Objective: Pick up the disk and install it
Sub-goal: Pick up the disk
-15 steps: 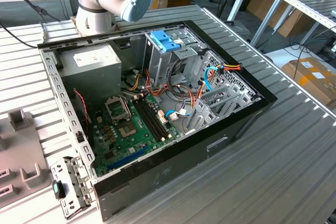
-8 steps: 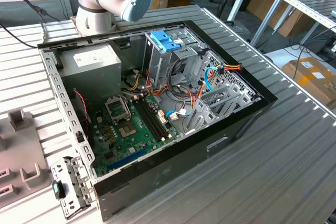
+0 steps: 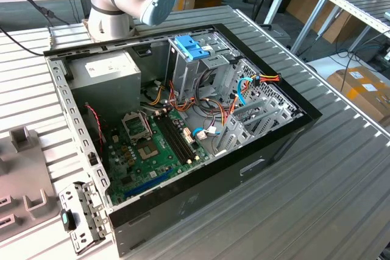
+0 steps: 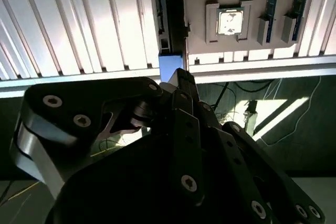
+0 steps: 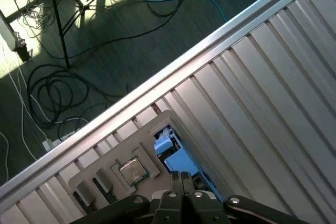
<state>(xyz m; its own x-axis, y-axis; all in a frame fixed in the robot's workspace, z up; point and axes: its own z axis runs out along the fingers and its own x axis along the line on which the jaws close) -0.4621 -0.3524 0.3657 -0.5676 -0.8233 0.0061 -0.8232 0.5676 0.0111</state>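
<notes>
Item 1: end effector, its tips sitting together; I am seeing it hovering close to the disk.
Item 2: disk, showing blue, edge-on, sitting in the grey fixture tray beside a processor chip.
Item 3: slatted table, carrying the tray.
Item 4: open computer case, lying on the table in the exterior view.

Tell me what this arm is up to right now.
One robot arm is working on getting a disk into the open computer case on the ribbed table. In the first wrist view, its gripper hangs over a grey parts tray near the table's edge. It is directly above a blue-edged part that looks like the disk, beside a processor chip. Whether it has hold of the disk cannot be told.
</notes>
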